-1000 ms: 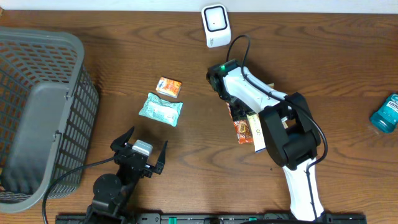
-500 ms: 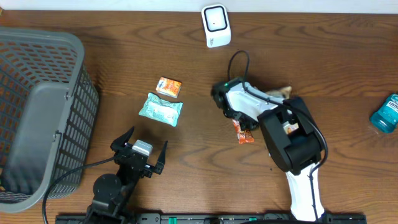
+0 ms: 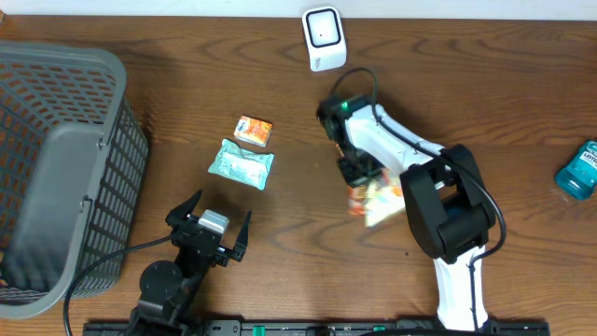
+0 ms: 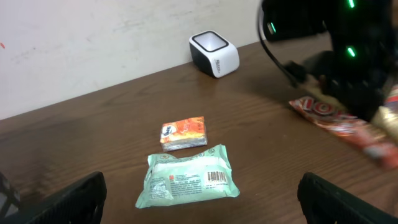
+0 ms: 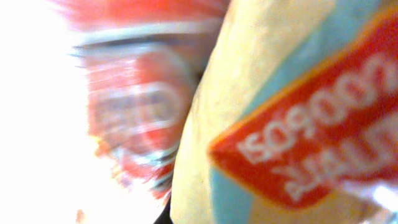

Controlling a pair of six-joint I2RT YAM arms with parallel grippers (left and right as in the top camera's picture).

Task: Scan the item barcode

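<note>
Pinched shut in the right gripper [image 3: 360, 179], at 5 o'clock from the scanner [image 3: 323, 38]: the packet [image 3: 378, 201]. Probably light, thin, crinkly and slick, so best gripped at a sealed end, keeping the barcode bare. Spread wide and empty at the left gripper [image 3: 222, 207].

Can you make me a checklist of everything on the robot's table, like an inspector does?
Surface: brown wooden table, no spills seen.
Job's things: white scanner at the far edge; snack packets, blurred, under the right arm.
Clutter: orange packet, green wipes pack, grey basket on the left, blue bottle at the right edge.
Grippers: left gripper open, holding nothing; right gripper shut on the snack packets.
Cables: black cable looping by the right arm; another cable near the basket.
Surroundings: pale wall behind the table.
</note>
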